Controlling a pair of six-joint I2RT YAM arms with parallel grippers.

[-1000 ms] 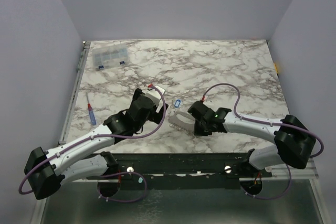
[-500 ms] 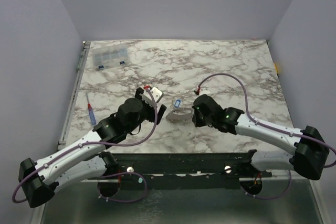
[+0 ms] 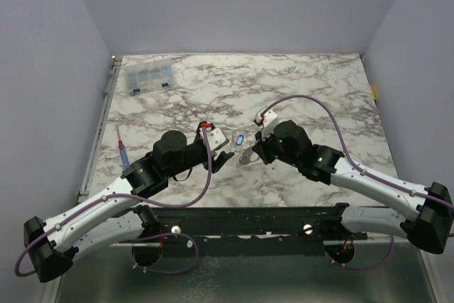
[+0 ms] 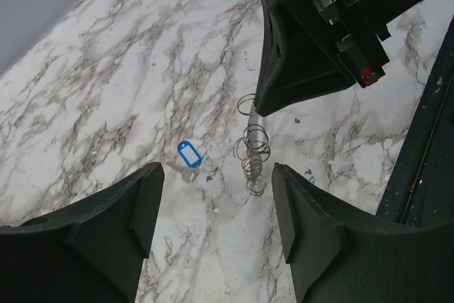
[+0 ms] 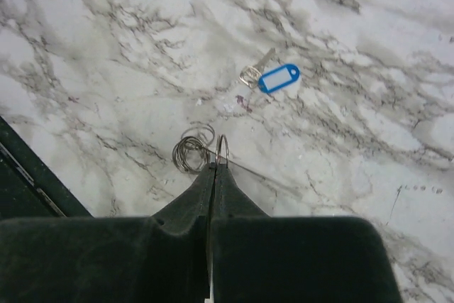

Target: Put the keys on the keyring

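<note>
My right gripper [image 3: 250, 155] is shut on a thin pale keyring [image 5: 222, 148], pinched edge-on at its fingertips. A bunch of several thin wire rings [image 5: 190, 152] is linked to it and trails below the tips [image 4: 253, 155]. I cannot tell whether the bunch touches the table. A small key [image 5: 259, 63] with a blue tag [image 5: 277, 77] lies flat on the marble just beyond; the tag also shows in the top view [image 3: 239, 139] and the left wrist view [image 4: 189, 153]. My left gripper [image 3: 221, 148] is open and empty, its jaws facing the rings [image 4: 214, 169] from the left.
A clear plastic parts box [image 3: 147, 76] stands at the back left. A blue-and-red screwdriver [image 3: 123, 149] lies near the left edge. A black rail [image 3: 248, 218] runs along the near edge of the table.
My right gripper has moved away from the near edge toward the blue tag, with the rings in it. My left gripper has swung right and now faces the rings.
</note>
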